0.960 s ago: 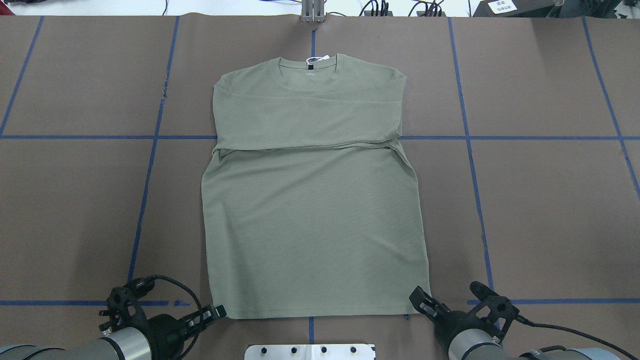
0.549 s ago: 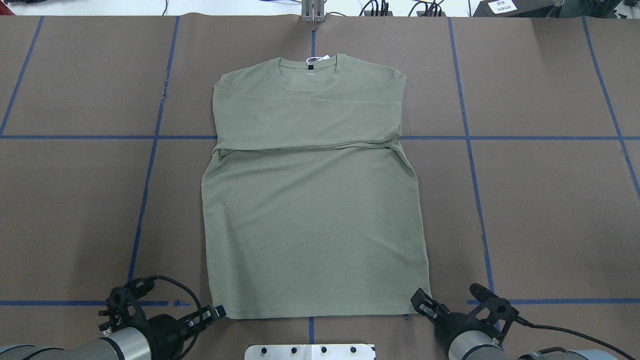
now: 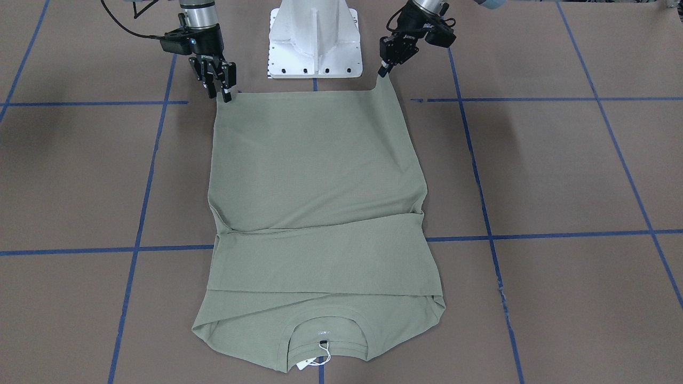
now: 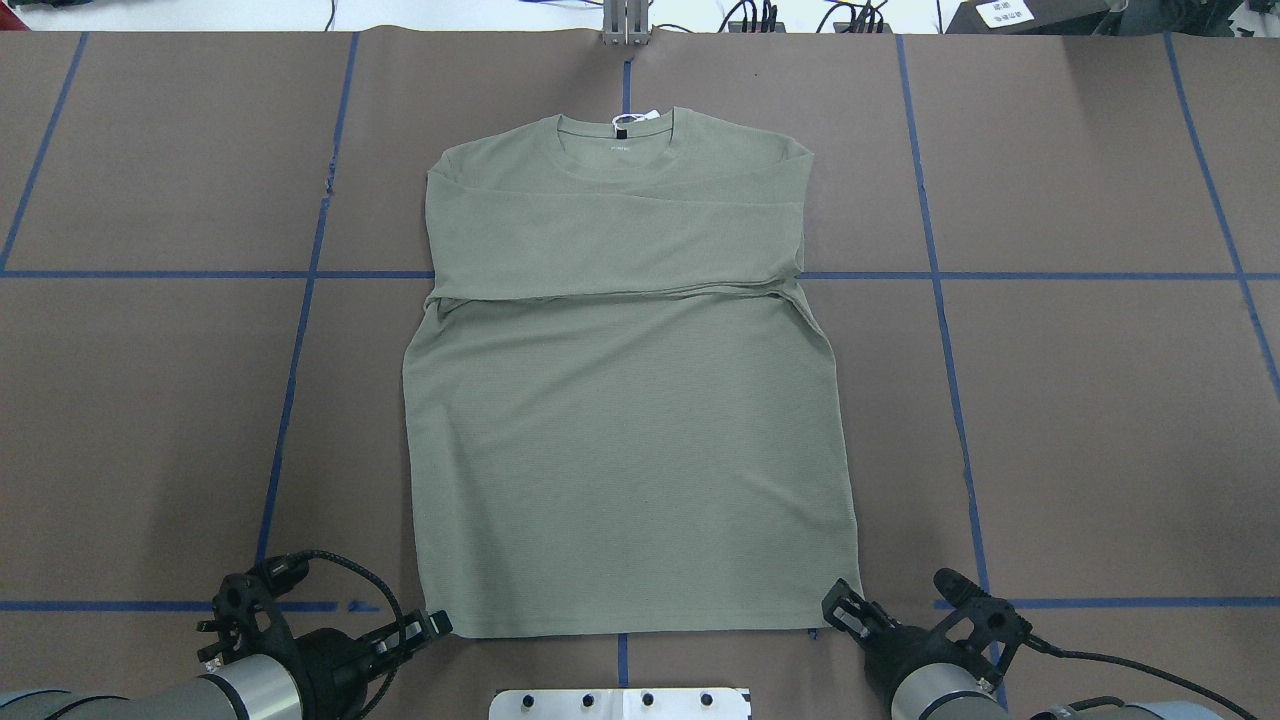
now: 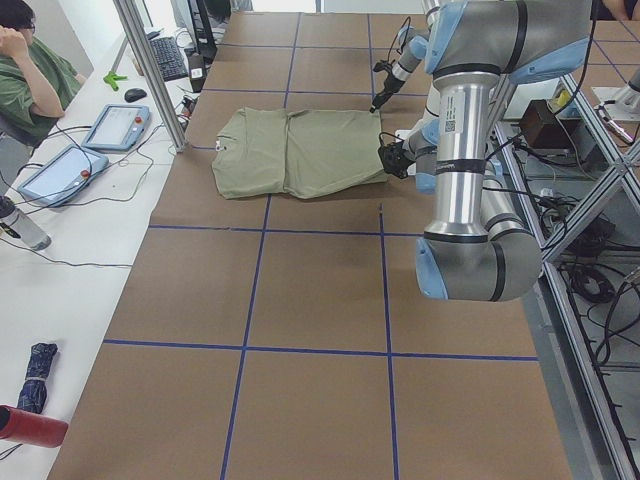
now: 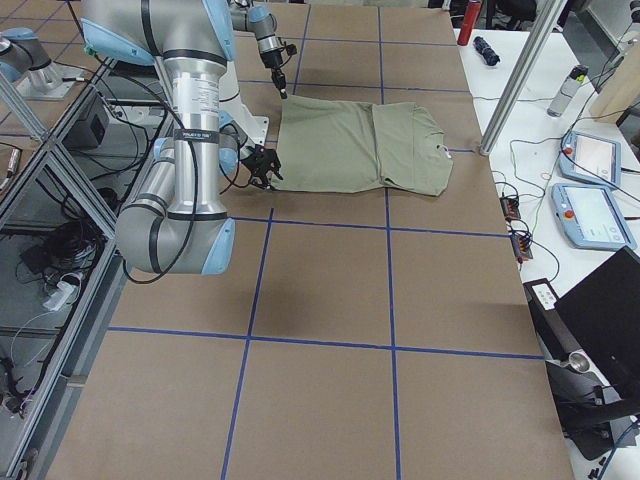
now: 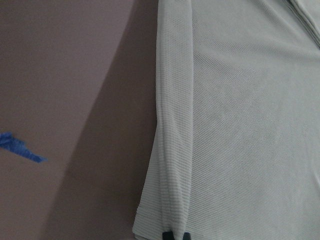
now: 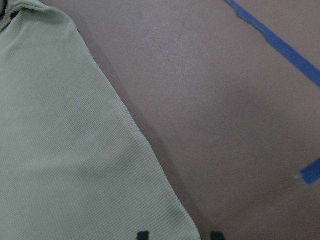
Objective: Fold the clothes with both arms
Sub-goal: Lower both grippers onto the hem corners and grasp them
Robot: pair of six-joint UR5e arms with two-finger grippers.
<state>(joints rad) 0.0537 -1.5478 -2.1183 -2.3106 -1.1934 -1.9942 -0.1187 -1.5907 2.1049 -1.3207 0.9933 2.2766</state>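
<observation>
Overhead exterior: shirt (image 4: 620, 420) lies lengthwise, neck away, hem nearest.

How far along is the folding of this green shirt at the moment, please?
Done: both sleeves lie folded across the chest of the shirt. In hand: the left gripper is pinched on one hem corner, lifting it slightly; the right gripper sits open astride the other corner, not yet gripping. Left: close the right, then carry both corners up towards the collar, probably with further folds after.
</observation>
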